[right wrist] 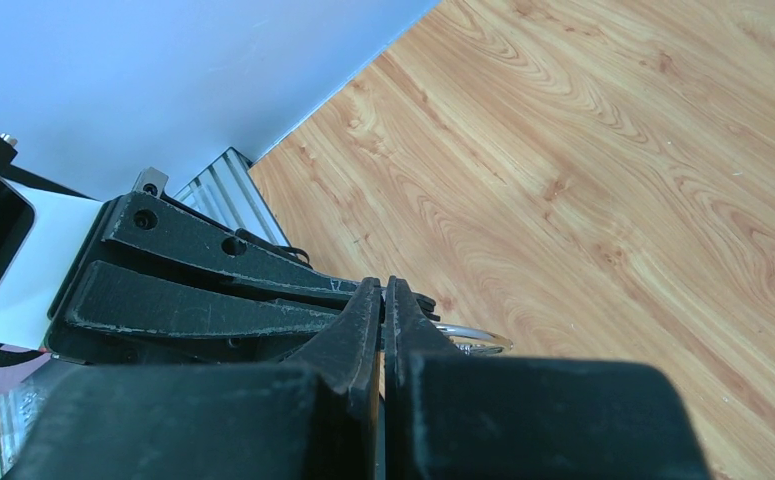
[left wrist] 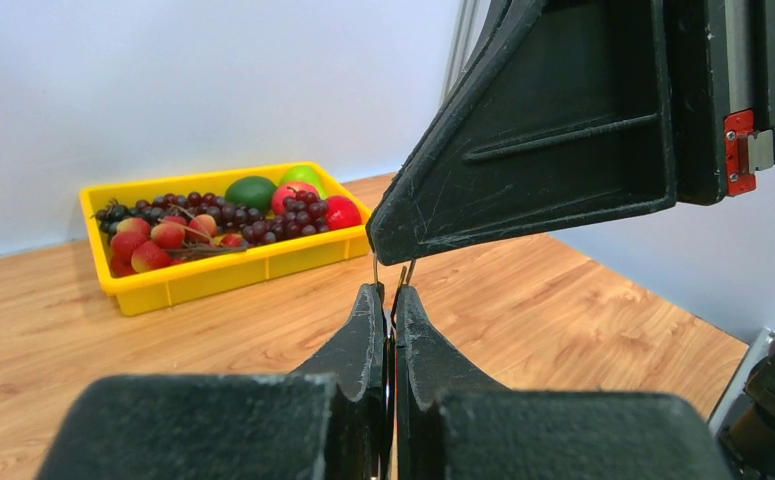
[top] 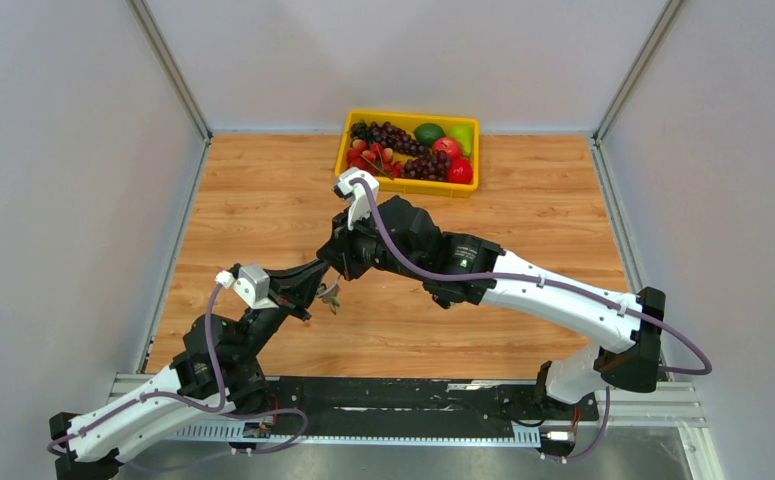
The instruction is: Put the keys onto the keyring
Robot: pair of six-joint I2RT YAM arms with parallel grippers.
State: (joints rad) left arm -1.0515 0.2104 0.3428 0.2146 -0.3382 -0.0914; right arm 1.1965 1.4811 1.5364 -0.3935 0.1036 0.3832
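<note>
Evidently the threading step is in hand. The keyring, a thin silver loop, is held off the counter, well to the near side of the yellow fruit tray. A small cluster that I take for the keys dangles from it, too small to tell apart. The left claw is clenched on the ring's wire, which rises from between its tips. The right claw is pressed closed against the left one, and what it pinches is hidden. Next, I judge, a key's hole must be fed along the ring's split end. That calls for a steady left hold and a small, exact turn from the right.
</note>
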